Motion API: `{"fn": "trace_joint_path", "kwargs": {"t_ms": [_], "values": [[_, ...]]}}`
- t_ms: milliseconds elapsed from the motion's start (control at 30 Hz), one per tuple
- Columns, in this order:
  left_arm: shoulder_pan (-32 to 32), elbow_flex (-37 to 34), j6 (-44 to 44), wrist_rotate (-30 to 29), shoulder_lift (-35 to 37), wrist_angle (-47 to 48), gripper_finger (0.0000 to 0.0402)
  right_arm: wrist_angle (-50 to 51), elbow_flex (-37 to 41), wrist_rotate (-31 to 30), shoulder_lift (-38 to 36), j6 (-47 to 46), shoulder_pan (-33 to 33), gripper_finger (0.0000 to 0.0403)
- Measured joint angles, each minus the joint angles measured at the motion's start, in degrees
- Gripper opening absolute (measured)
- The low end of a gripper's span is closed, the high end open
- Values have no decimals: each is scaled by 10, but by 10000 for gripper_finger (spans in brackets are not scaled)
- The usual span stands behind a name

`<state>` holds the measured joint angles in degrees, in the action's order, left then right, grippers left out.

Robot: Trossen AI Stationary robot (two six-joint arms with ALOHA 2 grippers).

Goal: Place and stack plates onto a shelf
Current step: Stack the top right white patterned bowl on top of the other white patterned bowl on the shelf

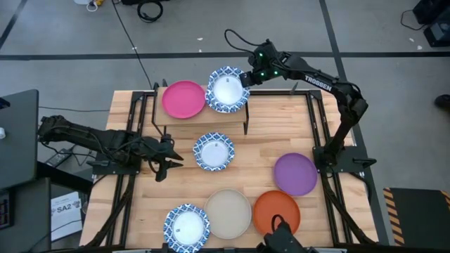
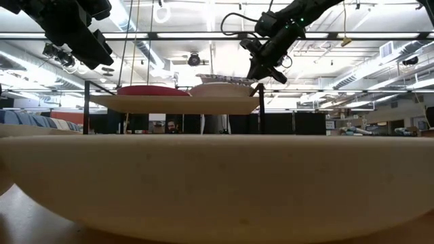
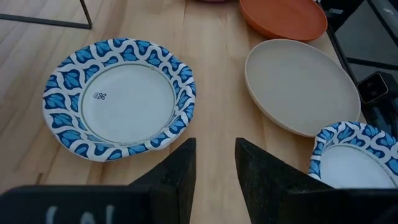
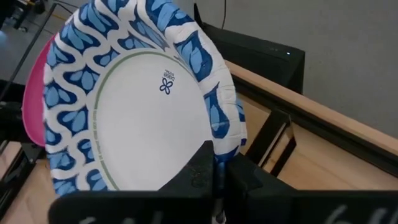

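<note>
The shelf [image 1: 204,121] stands at the table's far middle. A pink plate [image 1: 183,99] lies on its left half. A blue-rimmed white plate [image 1: 226,90] sits on its right half, and my right gripper [image 4: 217,163] is shut on that plate's rim. A second blue-rimmed plate [image 1: 214,151] lies on the table just in front of the shelf. My left gripper [image 3: 214,149] hovers open to its left, holding nothing. Purple [image 1: 295,173], orange [image 1: 276,213], beige [image 1: 228,213] and a third blue-rimmed plate [image 1: 187,226] lie on the table's near half. My right gripper pinches the blue-rimmed plate's far-right rim [image 4: 222,127] between its two fingers [image 4: 199,174]. It comes from the table's far right, slanting down. In the low view the plate [image 2: 224,86] rests with its underside on the shelf top [image 2: 176,103].
The shelf's thin black legs [image 1: 245,126] stand on the plank table. Black frame rails run along the table's left [image 1: 133,133] and right [image 1: 320,126] sides. The beige plate fills the low view's foreground [image 2: 217,176].
</note>
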<state>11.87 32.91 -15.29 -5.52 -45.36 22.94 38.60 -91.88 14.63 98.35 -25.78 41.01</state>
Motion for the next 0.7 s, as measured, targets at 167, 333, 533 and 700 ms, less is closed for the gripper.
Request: {"fn": "trace_joint_path", "kwargs": {"t_ms": [167,333,533,700], "values": [[0,0,0,0,0,0,117,0,0,0,0,0,0,26],[0,0,0,0,0,0,117,0,0,0,0,0,0,33],[0,0,0,0,0,0,117,-1,0,0,0,0,0,70],[0,0,0,0,0,0,117,-1,0,0,0,0,0,116]]}}
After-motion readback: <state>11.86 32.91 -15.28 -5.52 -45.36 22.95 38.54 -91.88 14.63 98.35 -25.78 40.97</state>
